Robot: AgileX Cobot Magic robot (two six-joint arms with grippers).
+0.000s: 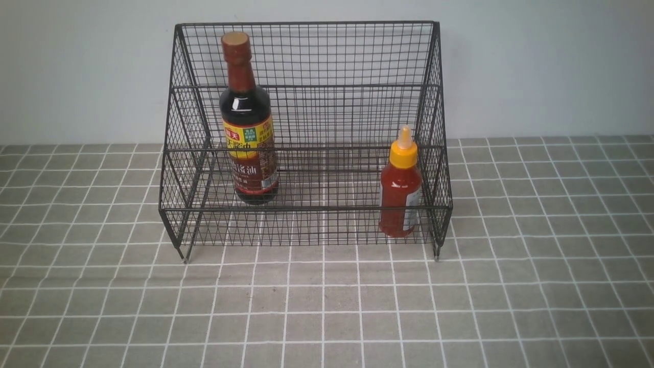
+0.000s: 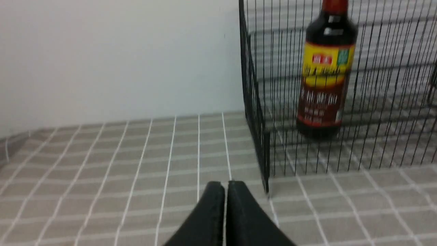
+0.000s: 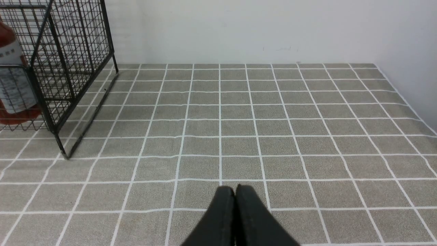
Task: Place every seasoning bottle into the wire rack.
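The black wire rack (image 1: 306,87) stands at the back of the table against the wall. The tall dark soy-sauce bottle (image 1: 249,138) stands upright inside it on the left. The red squeeze bottle (image 1: 401,189) with a yellow nozzle cap stands upright inside it at the front right corner. Neither gripper shows in the front view. My left gripper (image 2: 225,186) is shut and empty, high over the cloth near the rack's left front leg, with the soy-sauce bottle (image 2: 324,75) beyond. My right gripper (image 3: 235,190) is shut and empty, to the right of the rack (image 3: 68,68) and the red bottle (image 3: 13,89).
A grey checked tablecloth (image 1: 327,306) covers the table. A pale wall (image 1: 536,66) runs behind the rack. The table's right edge meets a wall (image 3: 409,51) in the right wrist view.
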